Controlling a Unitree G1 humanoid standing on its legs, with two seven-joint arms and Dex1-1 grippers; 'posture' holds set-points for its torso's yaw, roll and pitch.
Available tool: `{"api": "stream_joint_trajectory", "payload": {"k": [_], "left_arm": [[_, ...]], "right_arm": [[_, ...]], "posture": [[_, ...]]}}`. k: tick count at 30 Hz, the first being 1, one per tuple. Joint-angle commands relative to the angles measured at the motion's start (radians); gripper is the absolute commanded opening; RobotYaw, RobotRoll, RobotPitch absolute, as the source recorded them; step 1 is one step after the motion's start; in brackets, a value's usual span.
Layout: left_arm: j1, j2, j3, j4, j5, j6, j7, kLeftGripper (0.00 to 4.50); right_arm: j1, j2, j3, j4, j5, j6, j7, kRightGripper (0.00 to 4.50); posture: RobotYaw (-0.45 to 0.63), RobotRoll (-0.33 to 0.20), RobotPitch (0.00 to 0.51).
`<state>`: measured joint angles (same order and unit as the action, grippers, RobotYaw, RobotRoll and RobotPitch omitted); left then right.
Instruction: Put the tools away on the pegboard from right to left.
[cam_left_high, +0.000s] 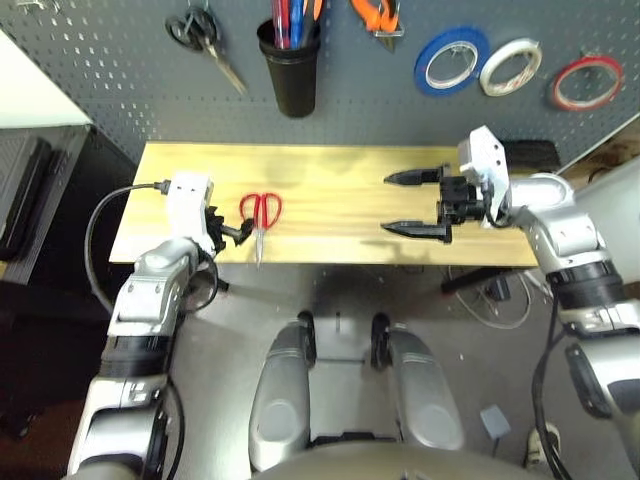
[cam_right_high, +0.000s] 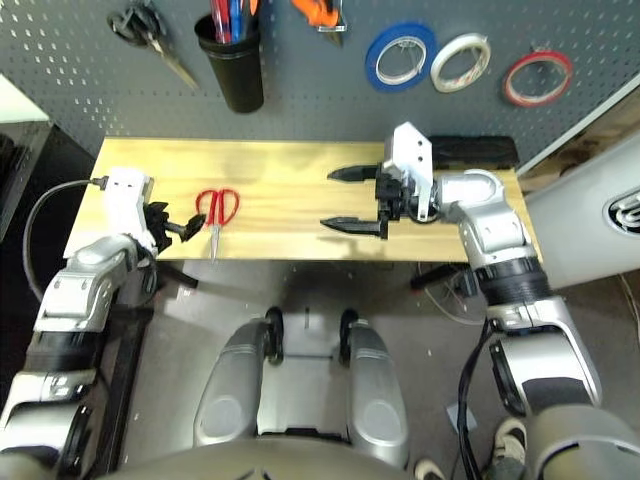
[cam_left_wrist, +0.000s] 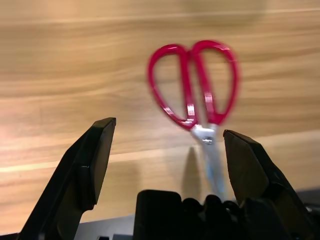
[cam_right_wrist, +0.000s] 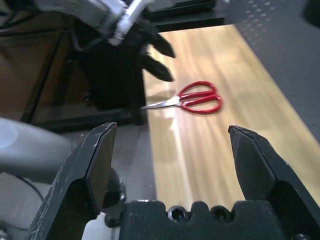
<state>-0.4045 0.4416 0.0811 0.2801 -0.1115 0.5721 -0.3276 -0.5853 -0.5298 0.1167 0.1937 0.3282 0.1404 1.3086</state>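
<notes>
Red-handled scissors (cam_left_high: 259, 213) lie flat on the pale wooden table (cam_left_high: 330, 175), handles toward the pegboard (cam_left_high: 100, 60) and blades pointing at the near edge, with the tip at or just past that edge. They look like the last tool waiting to go up: the thin red tape ring (cam_left_high: 586, 82) hangs on the far right of the board, the orange-and-black pliers (cam_left_high: 374, 17) hang left of the tape rolls, and red and blue handles stand in the black cup holder (cam_left_high: 291, 68), though I cannot tell which one is the screwdriver.

Above the table's left end hovers the left gripper (cam_left_high: 229, 230), its fingers spread apart and empty, just beside the scissors' blades but not touching them. From its own wrist view the handles lie between the two fingers and a little ahead, so it appears lined up to close on the scissors.

Out over the right half of the table the right gripper (cam_left_high: 415, 204) points leftward, fingers wide apart, holding nothing, well clear of the scissors. That seems sensible, since it keeps the left arm's path open.
</notes>
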Motion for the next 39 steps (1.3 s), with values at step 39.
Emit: {"api": "stream_joint_trajectory", "payload": {"k": [39], "left_arm": [[-0.205,-0.113,0.111,0.535,0.015,-0.266,0.232,4.48]], "right_arm": [[0.195,-0.064,0.079,-0.221,-0.023,0.072,-0.010,4.50]], "posture": [[-0.03,0.000,0.406]]}}
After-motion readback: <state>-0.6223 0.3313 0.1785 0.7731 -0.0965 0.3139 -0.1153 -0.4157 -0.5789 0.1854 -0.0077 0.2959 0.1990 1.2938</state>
